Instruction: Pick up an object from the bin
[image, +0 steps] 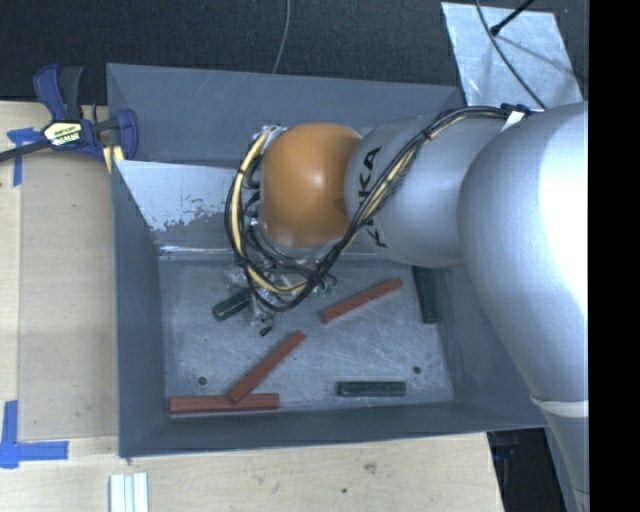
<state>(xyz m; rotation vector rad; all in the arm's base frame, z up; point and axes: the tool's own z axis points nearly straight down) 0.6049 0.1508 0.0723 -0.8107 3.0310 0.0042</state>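
My gripper (259, 300) hangs under the arm's orange dome in the back left part of the bin, down near the floor. A small dark green piece (231, 308) lies right at its left side, partly hidden by it; whether they touch I cannot tell. A reddish-brown stick (361, 299) lies slanted just to the right of the gripper. Another reddish-brown stick (266, 365) lies slanted in front of it.
A third reddish-brown stick (223, 403) lies flat along the bin's front wall at the left. One dark green bar (371, 388) rests near the front right, another dark bar (426, 296) by the right wall. The arm covers the bin's back right.
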